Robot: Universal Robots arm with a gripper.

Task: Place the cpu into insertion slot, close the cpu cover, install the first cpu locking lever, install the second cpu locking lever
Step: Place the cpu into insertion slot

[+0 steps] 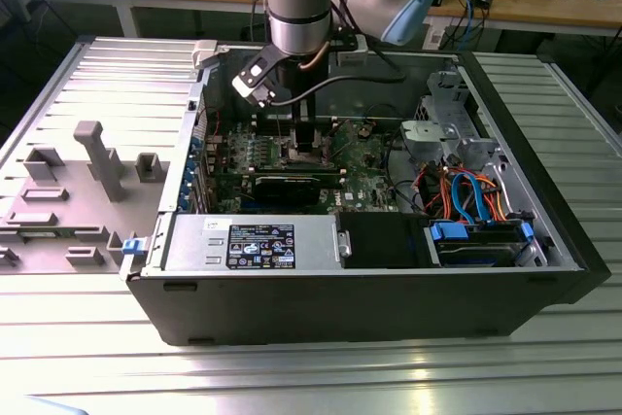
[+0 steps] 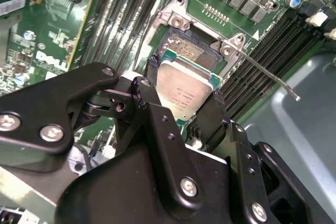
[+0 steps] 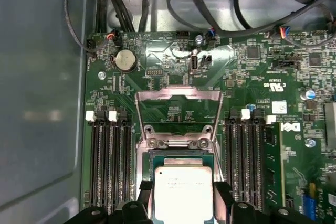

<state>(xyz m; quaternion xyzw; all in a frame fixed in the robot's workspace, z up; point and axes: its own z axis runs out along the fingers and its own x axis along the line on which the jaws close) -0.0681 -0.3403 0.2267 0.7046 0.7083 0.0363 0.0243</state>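
So the claw [image 3: 182, 199] is pinching the cpu [image 3: 181, 182] by two opposite edges, metal top up, basically right over the insertion slot [image 2: 187, 48]. A strip of slot peeks out on the side toward the cpu cover [image 3: 178, 97], which is flipped open. Can't tell if the chip's touching down.
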